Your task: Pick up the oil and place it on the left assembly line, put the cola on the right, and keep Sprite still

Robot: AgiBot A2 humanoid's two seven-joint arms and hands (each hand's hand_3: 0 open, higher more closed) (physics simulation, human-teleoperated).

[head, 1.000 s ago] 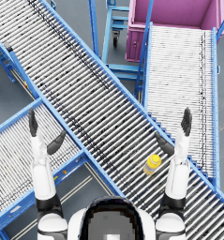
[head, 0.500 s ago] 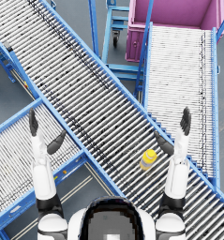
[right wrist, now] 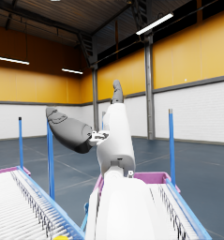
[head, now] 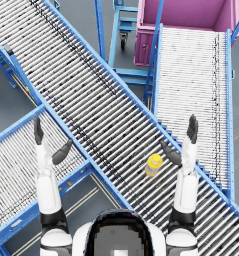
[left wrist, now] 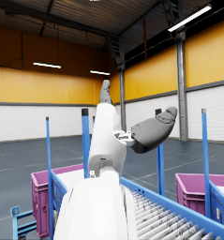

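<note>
The right dark hand [head: 185, 146] is up, fingers spread wide and holding nothing, the left dark hand [head: 45, 149] is the same, and the small yellow oil bottle [head: 153, 164] sits on the long grey roller belt [head: 91, 100], just beside the right dark hand.

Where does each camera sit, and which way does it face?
Head view: head-mounted, steeply down at conveyor, yellow-capped bottle; both arms, left robot hand, right robot hand.
Left wrist view: left forearm, along it into the hall; own robot hand.
Right wrist view: right forearm, likewise, own robot hand; shares purple bin with head view.
</note>
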